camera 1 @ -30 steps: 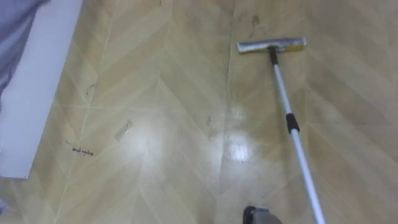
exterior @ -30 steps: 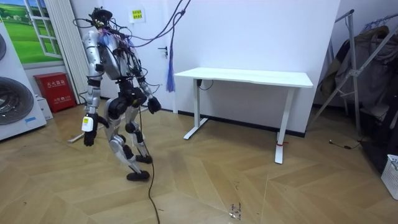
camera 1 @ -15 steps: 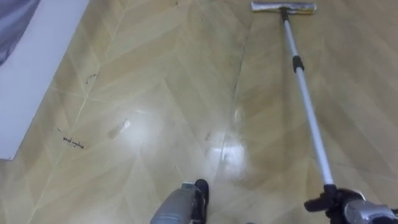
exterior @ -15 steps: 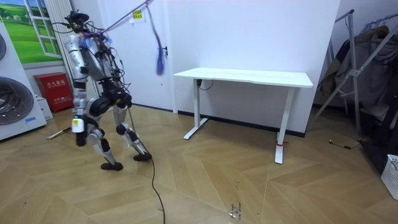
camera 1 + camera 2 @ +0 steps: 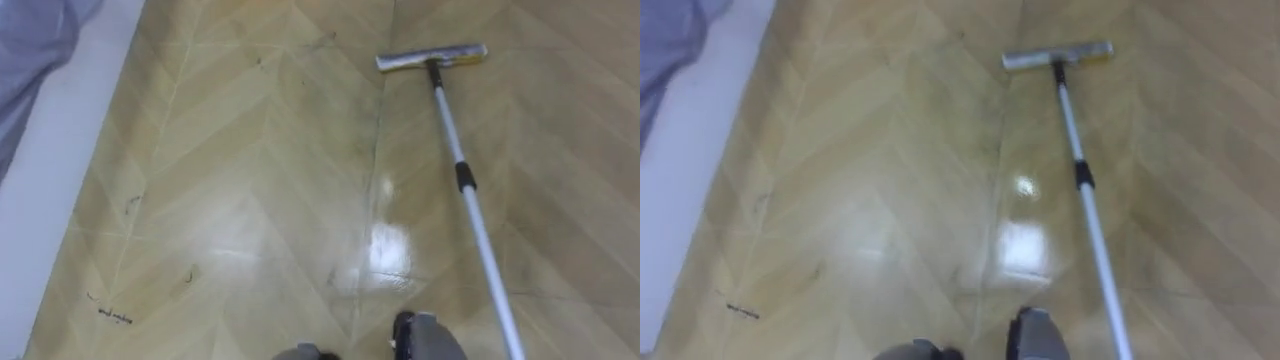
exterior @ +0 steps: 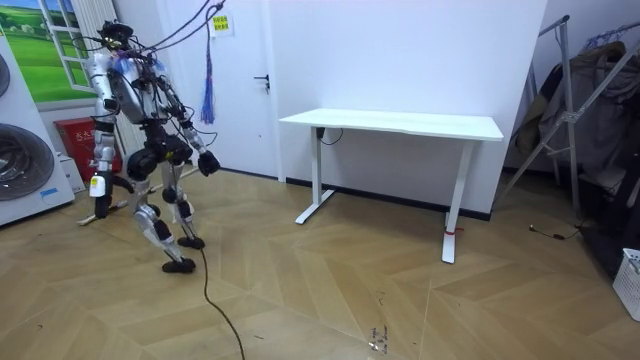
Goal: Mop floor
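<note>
Mop point(image 5: 465, 177) lies on the wood floor point(image 5: 250, 200) in the eye views, its pole cut off at the lower right edge; in the room view, near a washing machine point(image 6: 25, 165), right hand point(image 6: 97, 186) and left hand point(image 6: 208, 163) appear too small to tell their fingers' state.

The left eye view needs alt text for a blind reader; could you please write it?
A mop stretches across a glossy herringbone wood floor, its flat head at upper right, its pole slanting to the bottom edge. A white strip borders the left.
</note>
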